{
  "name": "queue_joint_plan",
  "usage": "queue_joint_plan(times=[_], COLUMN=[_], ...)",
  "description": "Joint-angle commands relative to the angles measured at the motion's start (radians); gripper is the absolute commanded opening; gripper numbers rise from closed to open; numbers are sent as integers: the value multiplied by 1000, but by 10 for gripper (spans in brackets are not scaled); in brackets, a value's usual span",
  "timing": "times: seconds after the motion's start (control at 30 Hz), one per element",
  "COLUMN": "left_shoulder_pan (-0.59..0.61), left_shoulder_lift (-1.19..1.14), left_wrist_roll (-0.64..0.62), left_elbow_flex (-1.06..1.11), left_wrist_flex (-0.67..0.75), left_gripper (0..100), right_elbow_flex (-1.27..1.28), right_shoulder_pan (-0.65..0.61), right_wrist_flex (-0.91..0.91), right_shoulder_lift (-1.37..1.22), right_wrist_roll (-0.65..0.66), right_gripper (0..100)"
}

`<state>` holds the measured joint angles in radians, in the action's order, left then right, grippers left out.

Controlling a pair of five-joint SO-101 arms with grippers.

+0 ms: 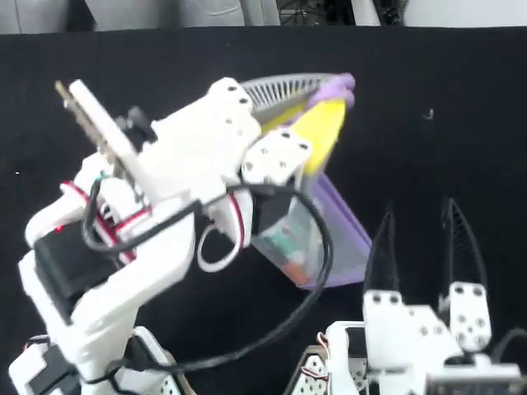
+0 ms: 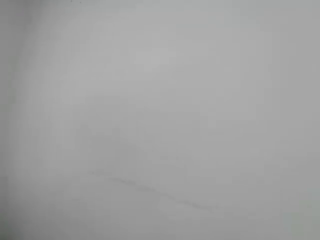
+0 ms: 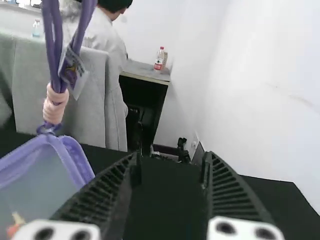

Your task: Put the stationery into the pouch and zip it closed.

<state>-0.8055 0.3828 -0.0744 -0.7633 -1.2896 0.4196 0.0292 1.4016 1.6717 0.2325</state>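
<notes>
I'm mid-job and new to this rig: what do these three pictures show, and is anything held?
These are two robot arms at a black table. The high view looks down from a fixed camera; the other two come from cameras on the wrists. The left arm, large in the high view, is raised against a clear purple pouch, tilted up; whether it grips it I cannot tell. Its wrist camera faces a pale surface. The right gripper sits beside the pouch, jaws open, holding nothing. Small coloured items lie inside the pouch.
</notes>
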Motion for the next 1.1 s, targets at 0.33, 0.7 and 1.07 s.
queue_joint_plan(times=[0.33, 0.7, 1.07], left_shoulder_pan=[-133, -125, -125], left_shoulder_lift=[58, 58, 55], left_wrist_roll=[2, 2, 2], left_elbow_flex=[94, 85, 85], left_wrist_flex=[74, 81, 129], left_gripper=[30, 30, 30], right_elbow_flex=[-254, -120, -64], right_shoulder_pan=[-341, -736, -905], right_wrist_flex=[359, 305, 282], right_shoulder_lift=[-341, -343, -341], right_wrist_roll=[140, -3, -2], right_gripper=[201, 201, 201])
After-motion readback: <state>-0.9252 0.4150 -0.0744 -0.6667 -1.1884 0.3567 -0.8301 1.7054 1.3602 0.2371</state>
